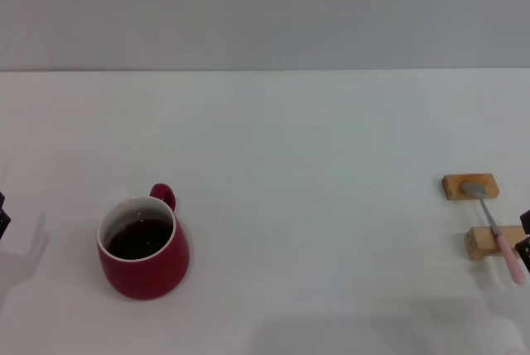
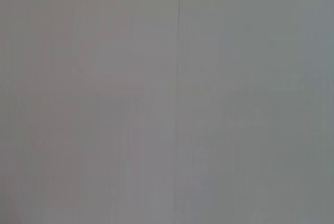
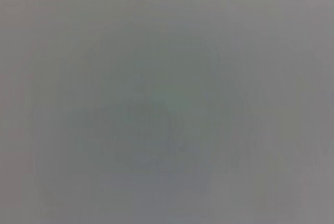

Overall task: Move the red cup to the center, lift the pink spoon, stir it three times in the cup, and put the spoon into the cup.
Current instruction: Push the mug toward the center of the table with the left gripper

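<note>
While spoon [image 1: 495, 227] bridges blocks [image 1: 483, 213], cup [image 1: 143, 248] left.

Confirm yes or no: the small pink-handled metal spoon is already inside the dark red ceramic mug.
No. The pink-handled metal spoon lies across two tan wooden blocks on the table's right side, far from the dark red ceramic mug.

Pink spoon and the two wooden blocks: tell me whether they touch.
Touching. The head view shows the pink spoon lying across both wooden blocks, its bowl on the far one and its shaft on the near one.
</note>
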{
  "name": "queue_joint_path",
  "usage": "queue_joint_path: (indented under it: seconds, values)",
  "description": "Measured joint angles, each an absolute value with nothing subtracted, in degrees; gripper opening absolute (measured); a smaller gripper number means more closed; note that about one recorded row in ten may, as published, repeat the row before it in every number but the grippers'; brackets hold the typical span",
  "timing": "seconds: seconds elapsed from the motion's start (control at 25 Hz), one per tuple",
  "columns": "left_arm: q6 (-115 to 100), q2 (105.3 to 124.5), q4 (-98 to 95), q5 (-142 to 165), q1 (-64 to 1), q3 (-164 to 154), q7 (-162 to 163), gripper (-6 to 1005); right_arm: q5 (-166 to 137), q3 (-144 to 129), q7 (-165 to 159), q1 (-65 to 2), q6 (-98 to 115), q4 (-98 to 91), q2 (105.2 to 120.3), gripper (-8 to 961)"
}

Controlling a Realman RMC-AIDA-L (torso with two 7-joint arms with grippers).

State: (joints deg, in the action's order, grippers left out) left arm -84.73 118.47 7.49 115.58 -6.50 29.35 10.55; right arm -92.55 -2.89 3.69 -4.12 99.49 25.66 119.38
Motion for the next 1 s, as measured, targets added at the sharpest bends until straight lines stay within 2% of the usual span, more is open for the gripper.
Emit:
queue_joint_path:
  seconds: [0.64, 1.0]
  values:
    - [-85.4, 118.47, 8.1, 115.4, -5.8, 29.4, 10.1, 840, -92.5, -3.0, 3.7, -4.3, 99.5, 25.7, 119.35, 823]
    - [-85.0, 118.48, 8.1, 115.5, -5.7, 28.9, 8.1, 435, -92.5, -3.6, 3.7, -4.4, 99.5, 25.8, 119.35, 822]
